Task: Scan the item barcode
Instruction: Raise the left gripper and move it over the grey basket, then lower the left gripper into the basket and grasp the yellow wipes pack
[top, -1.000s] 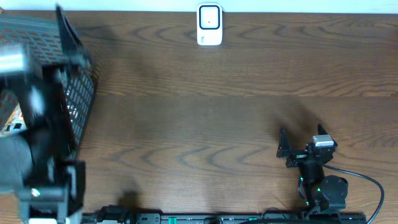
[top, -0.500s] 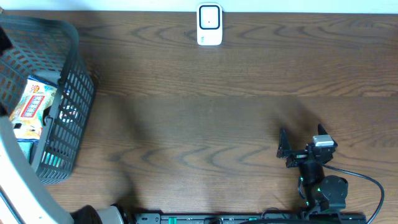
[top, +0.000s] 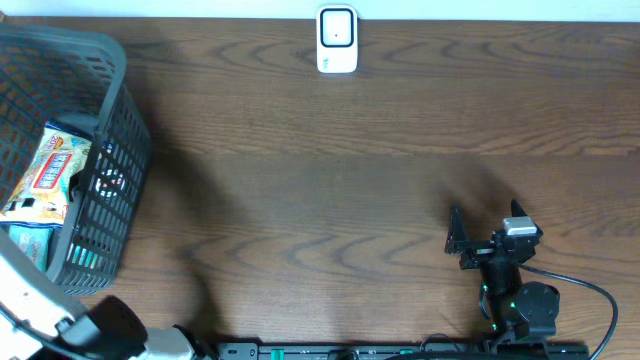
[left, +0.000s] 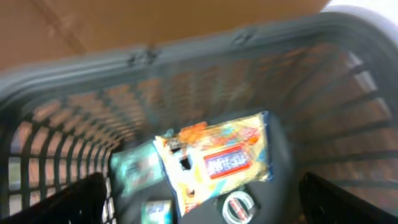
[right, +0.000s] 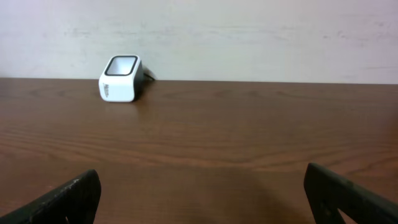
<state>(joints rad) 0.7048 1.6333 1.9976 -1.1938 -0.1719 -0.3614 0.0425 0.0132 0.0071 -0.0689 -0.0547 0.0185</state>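
Packet (left: 217, 158), yellow-orange, blue-and-red label

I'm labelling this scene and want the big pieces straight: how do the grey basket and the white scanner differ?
The basket is dark grey open mesh; the scanner is a solid white block with a dark window. The basket is much the larger and holds snack packets; the scanner holds nothing. The basket sits at the left edge of the table, the scanner at its far edge, mid-width. Both rest on the wooden top.
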